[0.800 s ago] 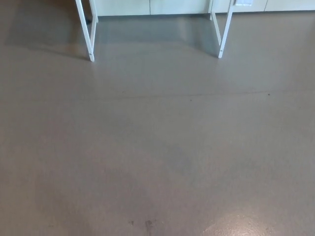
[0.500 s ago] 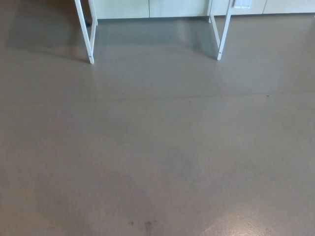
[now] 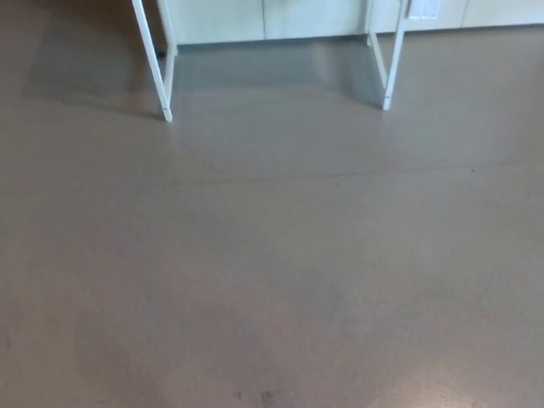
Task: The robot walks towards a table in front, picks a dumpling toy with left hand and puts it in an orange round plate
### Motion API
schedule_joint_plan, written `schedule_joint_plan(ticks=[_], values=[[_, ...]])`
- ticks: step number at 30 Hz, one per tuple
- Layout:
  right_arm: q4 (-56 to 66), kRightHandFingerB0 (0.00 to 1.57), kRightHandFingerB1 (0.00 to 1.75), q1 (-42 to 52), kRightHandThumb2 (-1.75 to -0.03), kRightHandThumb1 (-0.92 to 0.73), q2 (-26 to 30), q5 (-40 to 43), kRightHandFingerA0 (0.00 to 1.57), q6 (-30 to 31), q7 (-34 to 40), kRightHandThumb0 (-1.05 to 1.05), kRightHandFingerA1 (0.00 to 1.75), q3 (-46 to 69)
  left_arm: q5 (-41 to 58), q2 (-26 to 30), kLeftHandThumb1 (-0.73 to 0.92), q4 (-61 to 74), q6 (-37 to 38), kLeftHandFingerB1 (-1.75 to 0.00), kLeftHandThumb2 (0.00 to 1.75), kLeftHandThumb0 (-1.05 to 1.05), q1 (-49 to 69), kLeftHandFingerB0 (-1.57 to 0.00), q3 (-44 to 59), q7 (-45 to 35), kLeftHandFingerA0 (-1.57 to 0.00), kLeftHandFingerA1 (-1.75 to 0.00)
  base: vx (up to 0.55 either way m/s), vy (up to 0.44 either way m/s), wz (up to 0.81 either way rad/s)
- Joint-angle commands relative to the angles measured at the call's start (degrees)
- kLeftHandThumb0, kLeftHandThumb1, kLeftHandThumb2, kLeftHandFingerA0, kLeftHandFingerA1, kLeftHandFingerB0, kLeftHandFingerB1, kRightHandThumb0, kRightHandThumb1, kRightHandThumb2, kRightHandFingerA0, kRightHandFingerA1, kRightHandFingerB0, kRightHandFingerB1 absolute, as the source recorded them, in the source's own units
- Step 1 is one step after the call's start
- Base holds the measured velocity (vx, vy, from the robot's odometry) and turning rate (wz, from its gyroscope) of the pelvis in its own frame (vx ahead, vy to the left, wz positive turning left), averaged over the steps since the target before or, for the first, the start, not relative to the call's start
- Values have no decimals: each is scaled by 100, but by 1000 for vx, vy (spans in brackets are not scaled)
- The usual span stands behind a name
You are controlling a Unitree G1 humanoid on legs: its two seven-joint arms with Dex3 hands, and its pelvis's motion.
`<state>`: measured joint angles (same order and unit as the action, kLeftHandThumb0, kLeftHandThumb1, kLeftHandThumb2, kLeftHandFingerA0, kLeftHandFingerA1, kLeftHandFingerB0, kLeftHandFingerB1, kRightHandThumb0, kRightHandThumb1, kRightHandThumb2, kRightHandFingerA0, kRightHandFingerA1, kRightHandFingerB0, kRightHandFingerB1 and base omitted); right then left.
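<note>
Approach stage: whole view shifted since 0.5 s ago, camera's motion rather than the things', with 2 white table legs (image 3: 155,64) on grey floor (image 3: 272,272) slightly lower in frame; table top, dumpling toy, orange plate and both hands unseen, hand state untellable.

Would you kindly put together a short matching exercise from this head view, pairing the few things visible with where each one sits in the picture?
Things:
1. left table leg
2. right table leg
3. pale cabinet fronts
4. small dark marks on the floor

Places:
A. along the top edge, behind the legs
B. near the bottom edge, close to the middle
C. upper left
D. upper right

Pairs: 1-C, 2-D, 3-A, 4-B.

No robot hand, dumpling toy or plate shows in this picture.
</note>
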<state>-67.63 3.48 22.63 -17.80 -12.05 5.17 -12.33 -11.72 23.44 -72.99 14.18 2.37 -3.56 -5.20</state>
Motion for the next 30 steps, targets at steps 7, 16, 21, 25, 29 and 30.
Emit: schedule_joint_plan(ticks=[7,16,21,25,29,30], values=[[3,55,42,200,-54,-48,30,-26,70,-72,143,14,53,71,197,-67,46,-74,-12,-42,53,8,194,-57,316,-9,-89,-62,-6,46,-10],[105,54,42,305,-54,-50,6,-68,69,-45,162,12,54,52,39,-30,46,-81,-19,-41,53,9,238,-55,185,151,-87,-60,209,283,-16],[66,55,42,264,-54,-48,-26,-41,70,-27,124,13,53,81,9,-1,46,-65,-14,-42,53,8,237,-55,123,167,-87,-59,253,44,12],[45,56,42,236,-53,-50,-53,-57,73,-22,150,14,55,71,15,32,46,-70,-14,-42,53,8,222,-54,112,99,-83,-57,317,-103,20],[19,54,42,201,-53,-52,-60,-62,77,-28,117,12,58,66,-50,57,47,-55,-88,-41,52,6,173,-54,29,102,-81,-55,485,-90,21],[25,54,42,188,-53,-52,-59,-64,77,-19,107,12,58,60,-41,59,47,-55,-103,-41,52,6,158,-54,20,101,-81,-55,538,15,-1]])
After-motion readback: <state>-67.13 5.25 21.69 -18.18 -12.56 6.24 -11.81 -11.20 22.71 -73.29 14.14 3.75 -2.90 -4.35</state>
